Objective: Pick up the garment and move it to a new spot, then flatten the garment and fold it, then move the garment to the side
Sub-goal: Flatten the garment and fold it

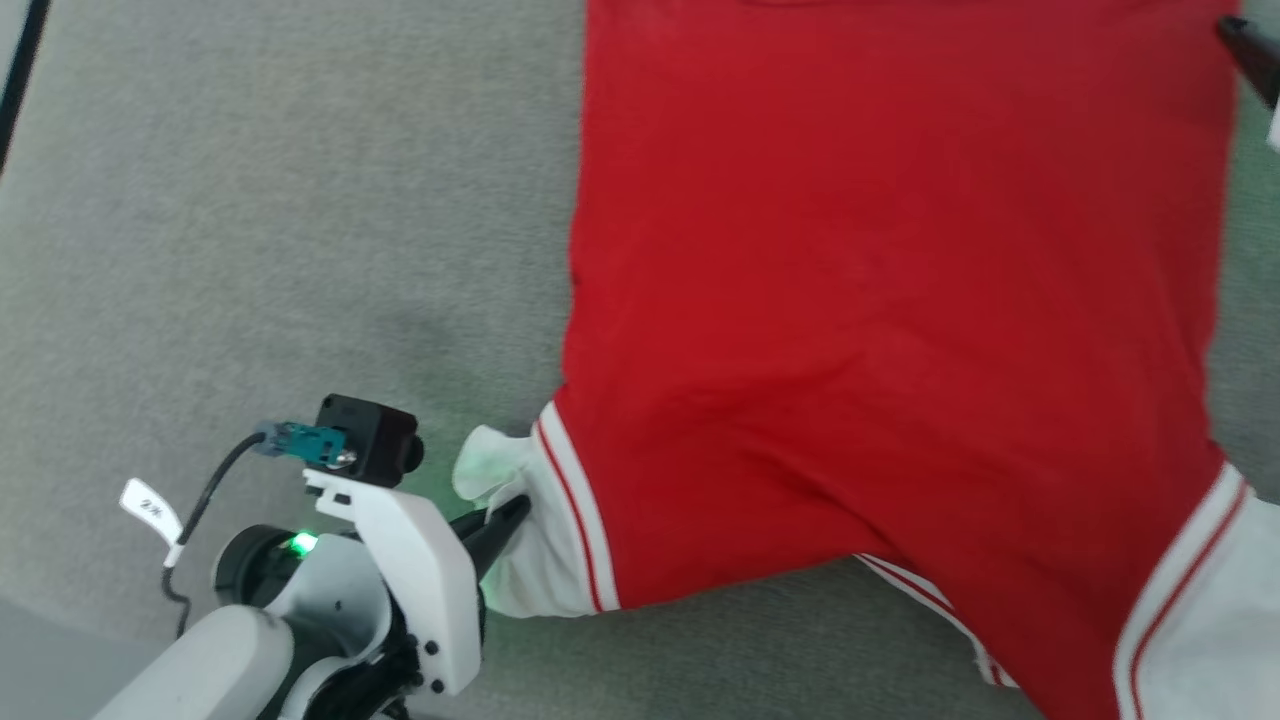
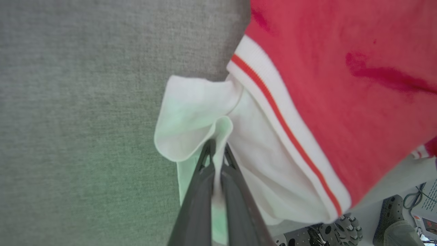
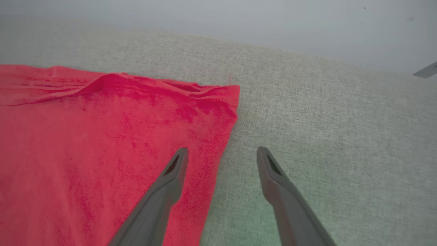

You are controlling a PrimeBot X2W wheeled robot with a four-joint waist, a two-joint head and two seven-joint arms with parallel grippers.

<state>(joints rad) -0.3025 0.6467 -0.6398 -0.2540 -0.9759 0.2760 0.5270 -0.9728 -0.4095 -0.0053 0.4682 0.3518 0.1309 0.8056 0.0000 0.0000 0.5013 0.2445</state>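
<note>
The garment [image 1: 900, 300] lies spread on the grey table with its plain red side up, and no print shows. Its white sleeve [image 1: 545, 560] with red-and-white trim lies at the lower left. My left gripper [image 1: 505, 518] is shut on a fold of that sleeve [image 2: 191, 112], and in the left wrist view the gripper [image 2: 216, 147] has the cloth pinched between its tips. The other white sleeve [image 1: 1220, 620] runs off the lower right. My right gripper [image 3: 222, 153] is open, straddling the garment's [image 3: 85, 153] side edge near a hem corner. Its dark fingers [image 1: 1250, 45] show at the top right of the head view.
The grey cloth-covered table [image 1: 250, 250] stretches out to the left of the garment. A black cable [image 1: 20, 70] crosses the top left corner. Past the table's edge in the left wrist view are a wheeled base [image 2: 341, 225] and other equipment. A pale wall [image 3: 239, 20] stands beyond the table.
</note>
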